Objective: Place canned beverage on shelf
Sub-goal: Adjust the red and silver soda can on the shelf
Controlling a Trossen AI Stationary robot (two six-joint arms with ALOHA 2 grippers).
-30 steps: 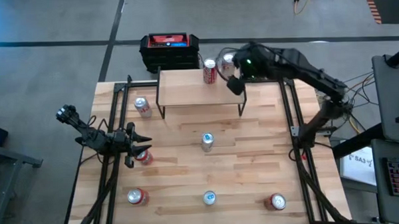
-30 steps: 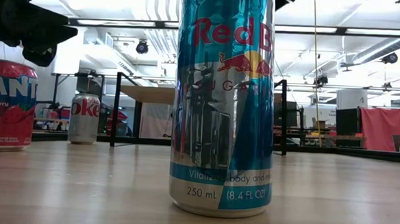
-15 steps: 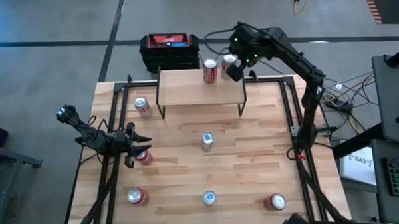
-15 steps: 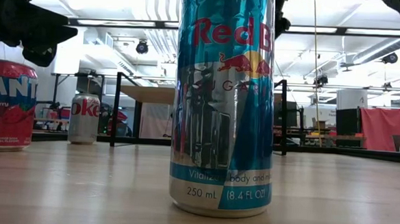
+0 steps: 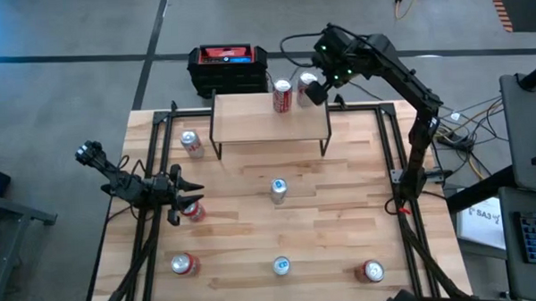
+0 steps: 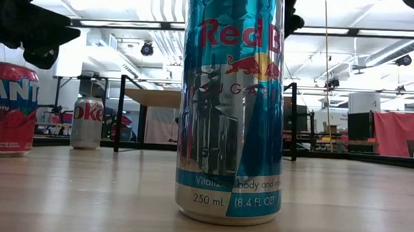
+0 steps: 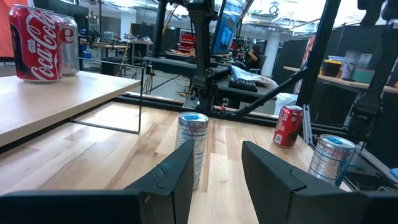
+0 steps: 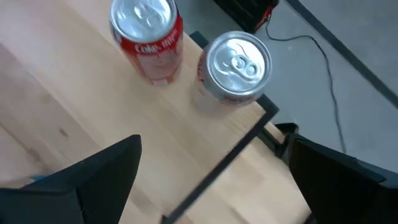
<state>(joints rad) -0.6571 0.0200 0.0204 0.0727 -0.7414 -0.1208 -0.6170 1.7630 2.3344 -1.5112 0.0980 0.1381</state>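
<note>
Right gripper (image 5: 312, 88) sits raised over the far right corner of the shelf (image 5: 269, 116), fingers spread wide and holding nothing — released. Two cans stand upright on that corner: a red Coca-Cola can (image 5: 282, 95) and, just right of it and touching or nearly so, a silver can (image 5: 303, 82) right at the shelf's edge. In the right wrist view both can tops show below the gripper, Coke (image 8: 147, 37) and silver (image 8: 233, 65), with the shelf's black frame running past. Left gripper (image 5: 182, 197) is parked above the cans' height at the left side of the surface (image 5: 342, 219), part open, nothing between the fingers, a red can (image 5: 194, 210) just beside it. Other cans on the surface: silver Diet Coke (image 5: 191, 143) left of the shelf, a blue-and-silver Red Bull can (image 5: 278, 189) mid-surface, and along the near edge a red can (image 5: 183, 264), a second Red Bull (image 5: 282, 266) and another red can (image 5: 372, 271). Black-and-red box (image 5: 228, 69) sits on the floor beyond the far edge — apart from the shelf.
</note>
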